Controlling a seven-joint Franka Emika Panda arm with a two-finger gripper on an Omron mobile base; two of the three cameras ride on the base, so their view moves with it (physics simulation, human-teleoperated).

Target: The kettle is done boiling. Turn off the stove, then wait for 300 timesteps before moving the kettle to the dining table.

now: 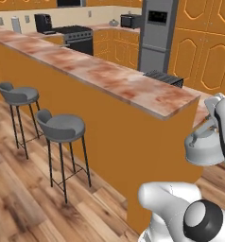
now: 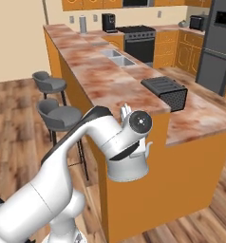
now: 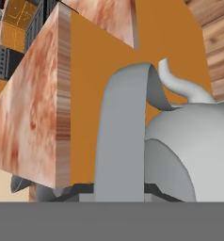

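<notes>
The silver-grey kettle (image 1: 203,150) (image 2: 129,169) hangs in the air beside the near end of the dining table (image 1: 109,75) (image 2: 98,71), below its marbled top and in front of its orange side. My gripper (image 1: 219,124) (image 2: 135,144) is shut on the kettle's slanted handle (image 3: 123,136), with the domed body (image 3: 198,150) and spout to the right in the hand view. The table's near corner (image 3: 43,108) stands close on the left there. The black stove (image 1: 79,35) (image 2: 138,39) stands far back against the wall.
Two grey bar stools (image 1: 20,94) (image 1: 62,127) (image 2: 51,84) (image 2: 60,116) stand along the table's left side. A dark slotted box (image 1: 164,78) (image 2: 166,91) sits on the tabletop near its end. A sink (image 2: 116,57) lies further along. A grey fridge (image 1: 157,33) stands behind.
</notes>
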